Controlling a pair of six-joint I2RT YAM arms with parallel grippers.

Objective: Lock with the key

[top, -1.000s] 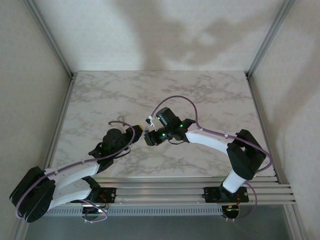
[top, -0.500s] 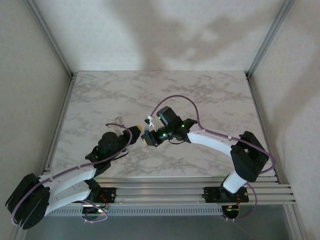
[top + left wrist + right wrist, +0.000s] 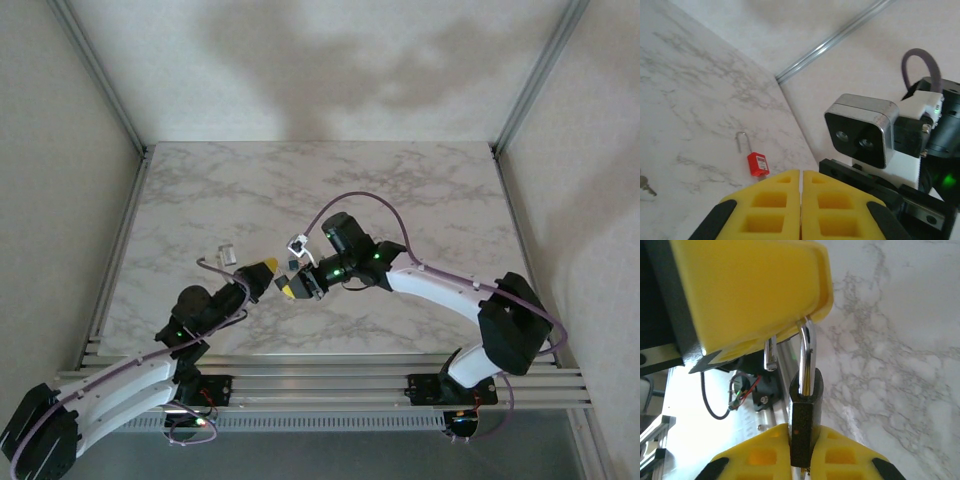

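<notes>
A black padlock [image 3: 802, 427] hangs in the air with its body clamped between the yellow fingers of my right gripper [image 3: 802, 436]. Its silver shackle [image 3: 807, 357] is open, one leg hanging free. The shackle's bend disappears under a yellow finger [image 3: 750, 290] of my left gripper, which is pressed shut [image 3: 801, 172]. In the top view the left gripper [image 3: 262, 268] and right gripper [image 3: 293, 289] meet tip to tip over the table's near middle. At the left edge of the left wrist view a small silver key [image 3: 644, 185] lies on the marble.
A red padlock [image 3: 758, 164] with its shackle raised lies on the marble table [image 3: 420, 190]. The right wrist camera [image 3: 862, 131] sits close in front of the left gripper. An aluminium rail [image 3: 330, 382] runs along the near edge, with walls on three sides.
The right gripper has closed on the padlock body. Both grippers have shifted toward the near edge, and the left arm has drawn back and to the left.
</notes>
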